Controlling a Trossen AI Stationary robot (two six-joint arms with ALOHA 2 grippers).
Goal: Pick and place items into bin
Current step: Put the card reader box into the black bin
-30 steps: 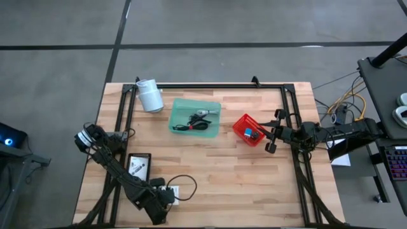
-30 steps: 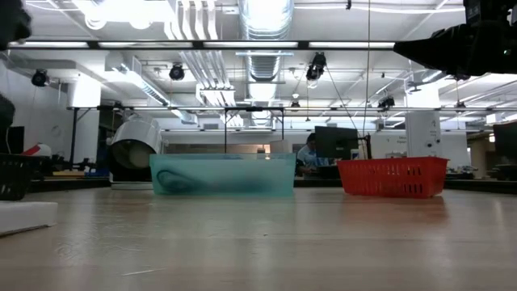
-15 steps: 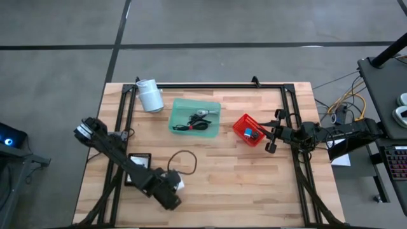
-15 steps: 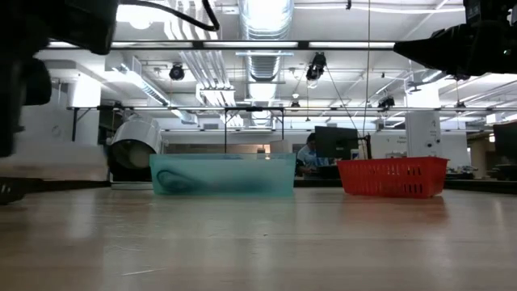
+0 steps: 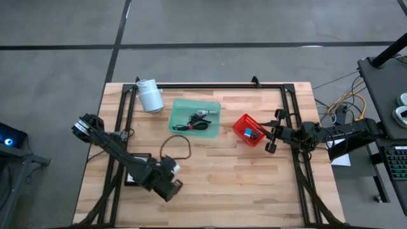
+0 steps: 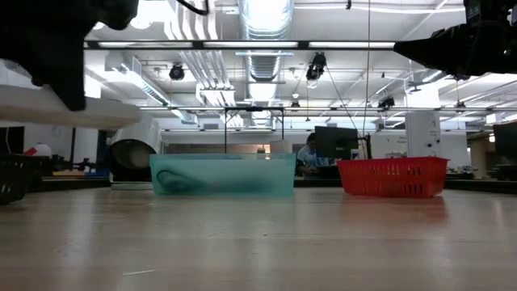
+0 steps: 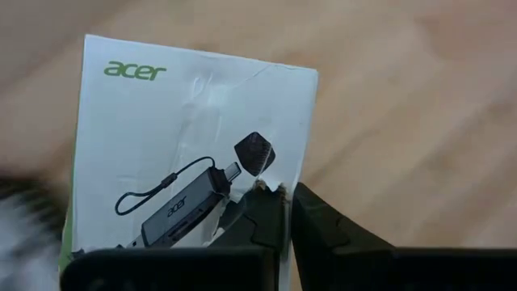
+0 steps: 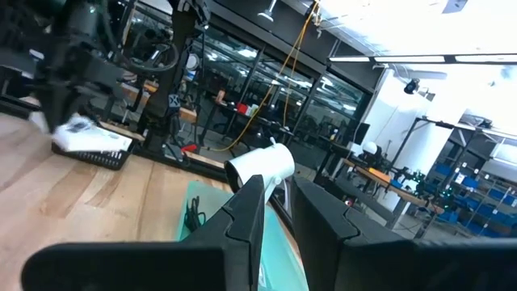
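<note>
My left gripper (image 5: 170, 174) is shut on a white printed packet (image 7: 186, 129), which hangs above the near-left part of the table. In the low view the packet (image 6: 65, 113) shows as a flat white slab, well clear of the wood. The green bin (image 5: 194, 116) at the far middle holds black cables (image 5: 194, 122). A red basket (image 5: 248, 129) to its right holds a small blue thing. My right gripper (image 5: 272, 132) waits beside the red basket, fingers a little apart with nothing between them. My left gripper pinches one side edge of the packet (image 7: 279, 187) between its two fingers, beside the printed picture of an adapter. The fingers (image 7: 258, 222) come steeply from above, and the card spreads out beyond them. The packet is lifted clear and lies about level.
A black tray (image 5: 135, 170) lies under the left arm near the table's left side. A white roll (image 5: 149, 95) lies at the far left. A black cable loop (image 5: 178, 146) stands beside the left wrist. The black frame rails (image 5: 210, 85) run round the table.
My left gripper has risen and gone from the table's near edge toward its far edge, rolling as it went. The packet, which lay on the wood a second ago, is lifted clear and now sits level. The cable loop has moved along with the wrist.
</note>
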